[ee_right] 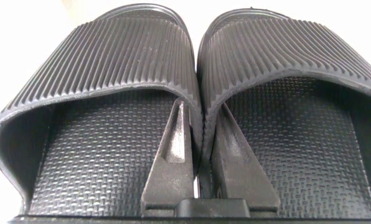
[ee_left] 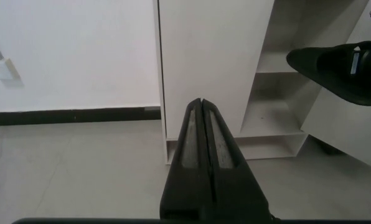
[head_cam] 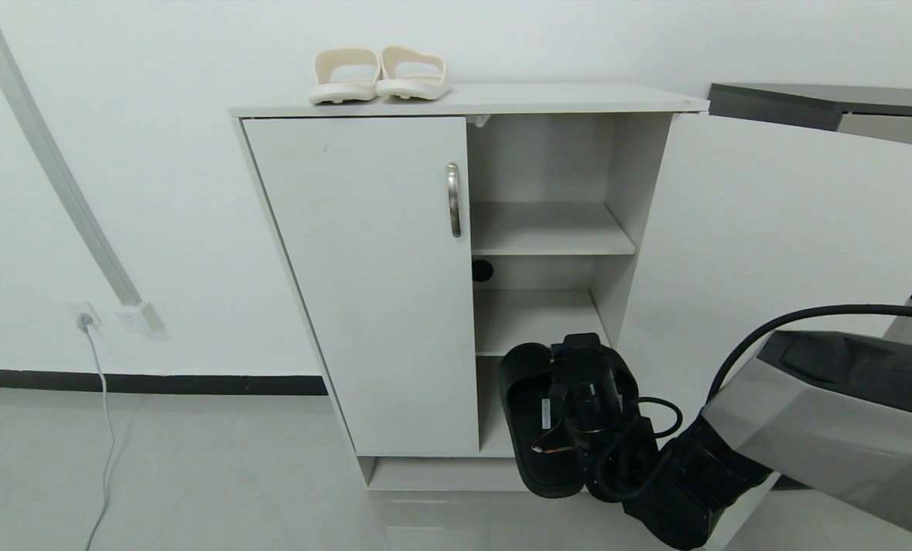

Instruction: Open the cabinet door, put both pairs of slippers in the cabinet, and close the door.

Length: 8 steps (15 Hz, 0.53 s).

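The right door (head_cam: 770,252) of the cabinet (head_cam: 578,98) stands wide open, so step 1 looks done; the left door (head_cam: 364,283) is closed. The black pair (head_cam: 536,413) is in the grasp of the right claw (ee_right: 200,121), which is clenched on the 2 touching inner walls of the straps, with 1 finger inside each slipper. The pair hangs just in front of the open side, about level with the lowest compartment, and is not yet set on any shelf. The beige pair (head_cam: 379,75) sits side by side on the cabinet's top, above the left door, with no claw near it. The left claw (ee_left: 201,106) is clenched on nothing, low over the floor (ee_left: 79,168), pointing toward the cabinet. I judge less than half is done. Still left: setting the black pair inside; fetching and stowing the beige pair; closing the right door.
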### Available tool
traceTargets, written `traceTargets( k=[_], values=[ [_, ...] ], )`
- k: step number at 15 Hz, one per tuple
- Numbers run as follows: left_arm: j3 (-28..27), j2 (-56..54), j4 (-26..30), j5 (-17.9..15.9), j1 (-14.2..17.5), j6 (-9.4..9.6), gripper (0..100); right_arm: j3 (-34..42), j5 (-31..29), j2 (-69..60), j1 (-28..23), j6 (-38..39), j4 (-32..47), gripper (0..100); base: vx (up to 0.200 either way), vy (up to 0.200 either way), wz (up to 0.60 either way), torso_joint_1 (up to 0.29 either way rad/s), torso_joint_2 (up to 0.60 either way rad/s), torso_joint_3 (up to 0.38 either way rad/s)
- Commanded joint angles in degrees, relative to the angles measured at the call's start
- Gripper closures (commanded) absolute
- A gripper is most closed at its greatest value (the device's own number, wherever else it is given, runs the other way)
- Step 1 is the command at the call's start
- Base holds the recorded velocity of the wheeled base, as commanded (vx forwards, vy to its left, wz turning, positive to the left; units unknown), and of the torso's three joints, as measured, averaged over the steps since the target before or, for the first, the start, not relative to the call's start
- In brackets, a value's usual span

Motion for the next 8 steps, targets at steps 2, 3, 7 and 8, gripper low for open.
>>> traceTargets(
  k=[2, 3, 7, 8],
  values=[
    [0.0, 0.1, 0.0, 0.0, -0.1, -0.04, 100, -0.4, 0.3, 1.1, -0.6, 0.0, 0.0, 100, 0.0, 0.0, 0.0, 0.0, 0.0, 0.0],
    [0.0, 0.1, 0.0, 0.0, 0.0, -0.04, 100, -0.4, 0.5, 1.2, -0.7, 0.0, -0.1, 100, 0.0, 0.0, 0.0, 0.0, 0.0, 0.0],
    [0.0, 0.1, 0.0, 0.0, 0.0, -0.04, 100, -0.4, 0.6, 1.7, -0.8, -0.1, -0.4, 100, 0.0, 0.0, 0.0, 0.0, 0.0, 0.0],
    [0.0, 0.1, 0.0, -0.1, -0.1, -0.04, 100, -0.4, 0.6, 2.1, -0.8, 0.0, -0.5, 100, 0.0, 0.0, 0.0, 0.0, 0.0, 0.0]
  ],
)
